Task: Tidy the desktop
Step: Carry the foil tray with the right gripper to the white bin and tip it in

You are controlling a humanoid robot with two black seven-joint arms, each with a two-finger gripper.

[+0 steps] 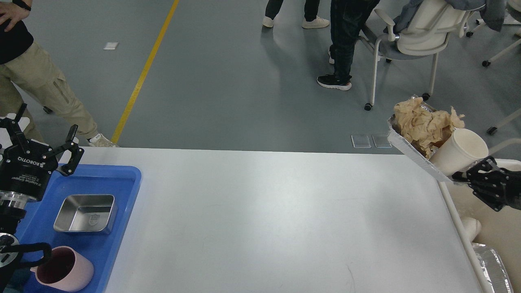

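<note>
The desktop (264, 219) is a wide white tabletop filling the lower view. My right gripper (462, 178) is shut on the rim of a foil tray (411, 150) and holds it tilted in the air past the table's right edge. The tray carries crumpled brown paper (425, 124) and a white paper cup (458, 152). My left gripper (42, 136) is open and empty above the far end of a blue bin (118, 228) at the left.
The blue bin holds a steel square dish (86, 213) and a pink mug (61, 268). A cream-coloured bin (494, 224) with foil (494, 264) in it sits beside the table's right edge. People and a chair (411, 44) stand on the floor beyond the table.
</note>
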